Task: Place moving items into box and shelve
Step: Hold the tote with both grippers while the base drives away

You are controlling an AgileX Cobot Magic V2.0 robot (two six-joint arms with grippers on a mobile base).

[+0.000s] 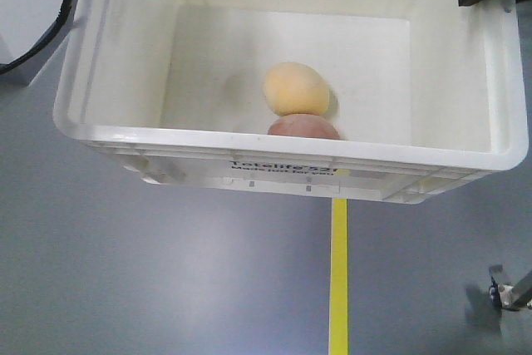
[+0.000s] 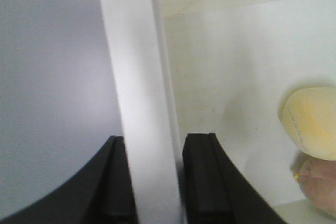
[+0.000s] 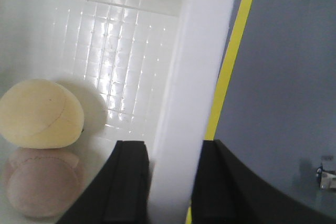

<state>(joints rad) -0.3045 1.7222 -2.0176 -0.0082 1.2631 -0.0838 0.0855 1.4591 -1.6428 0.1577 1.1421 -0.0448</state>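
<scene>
White box [image 1: 108, 81], pale yellow fruit [image 1: 295, 87], reddish-pink fruit [image 1: 303, 128], yellow floor stripe [image 1: 339, 272]

Floor [image 1: 166, 272] is smooth and grey-blue with a soft, dull sheen, the same tone in all three views. One yellow tape line [image 1: 338, 280] runs straight up it from the bottom edge of the front view. A lighter, near-white patch [image 1: 21, 14] shows at the upper left of that view, either wall or brighter floor, can't tell. A small metallic object [image 1: 503, 293] sits on the floor at lower right, well apart from the tape, with a faint shadow; too small to identify. Light is even and diffuse, and the shadows are soft.
</scene>
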